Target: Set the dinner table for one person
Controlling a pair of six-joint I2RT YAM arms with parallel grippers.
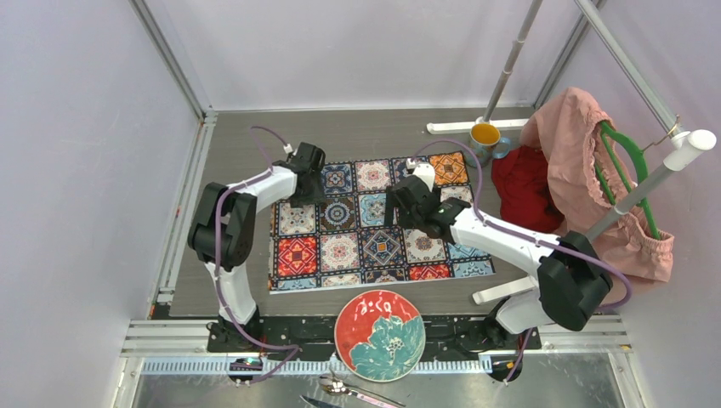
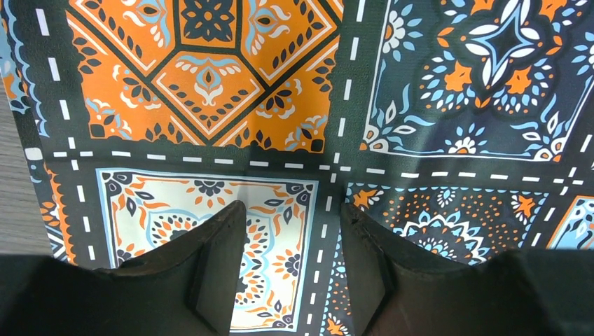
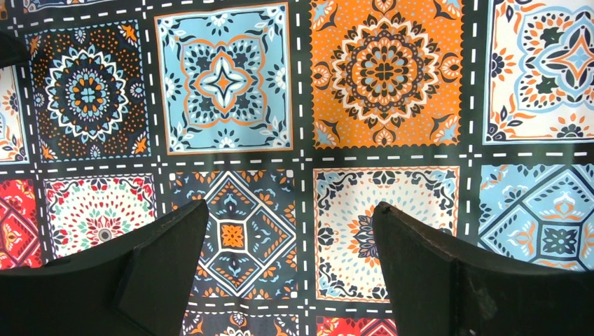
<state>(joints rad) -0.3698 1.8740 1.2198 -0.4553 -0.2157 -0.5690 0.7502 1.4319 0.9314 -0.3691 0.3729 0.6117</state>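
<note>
The grey-brown wood-grain dinner table [image 1: 238, 149] carries a colourful tile-patterned cloth mat [image 1: 374, 225] laid flat at its middle. My left gripper [image 1: 308, 170] hovers over the mat's far left corner, open and empty; in the left wrist view [image 2: 293, 210] its jaws stand apart over the mat [image 2: 210, 77]. My right gripper [image 1: 406, 197] hovers over the mat's right half, open and empty; in the right wrist view [image 3: 291, 210] its jaws stand wide above the tiles [image 3: 385, 70]. A round red-and-teal flower plate [image 1: 379, 334] lies at the near edge between the arm bases.
A yellow-filled cup [image 1: 485, 138] stands at the back right beside a red cloth [image 1: 523, 183] and pink fabric [image 1: 587, 170] on a green hanger [image 1: 625, 166]. A spoon [image 1: 349, 389] and a knife tip [image 1: 319, 402] lie below the plate. A white stand base [image 1: 459, 127] is at the back.
</note>
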